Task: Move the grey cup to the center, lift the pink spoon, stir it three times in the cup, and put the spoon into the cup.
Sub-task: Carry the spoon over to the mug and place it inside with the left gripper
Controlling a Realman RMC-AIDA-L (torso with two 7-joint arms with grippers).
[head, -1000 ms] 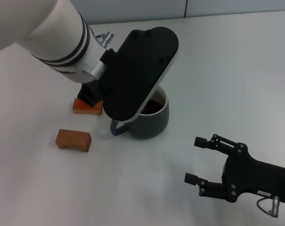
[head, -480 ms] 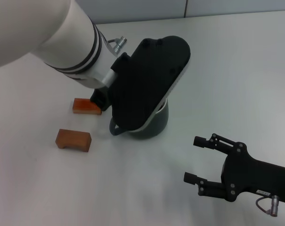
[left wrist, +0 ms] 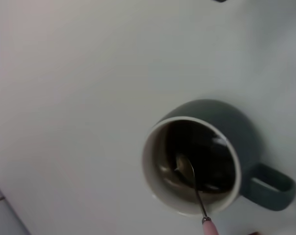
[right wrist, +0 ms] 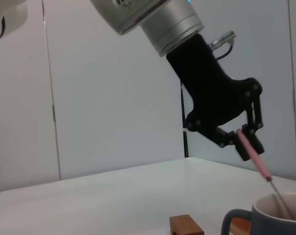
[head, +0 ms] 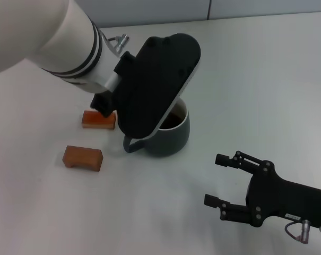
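Nearest the robot, the right gripper (head: 217, 182) hovers low over the desk (head: 266, 79) with its jaws spread wide and empty. Beyond it the grey cup (head: 170, 135) stands mid-desk beside two orange-brown blocks (head: 84, 157). Above it, the left gripper (right wrist: 239, 137) pinches the pink spoon (right wrist: 255, 157) by its handle, bowl dipped into the dark liquid

Head camera high, angled down over the surface (head: 266, 69), left wrist camera close, looking straight down into the grey cup (left wrist: 196, 164), right wrist camera low, level across the surface, all three sharing the cup.
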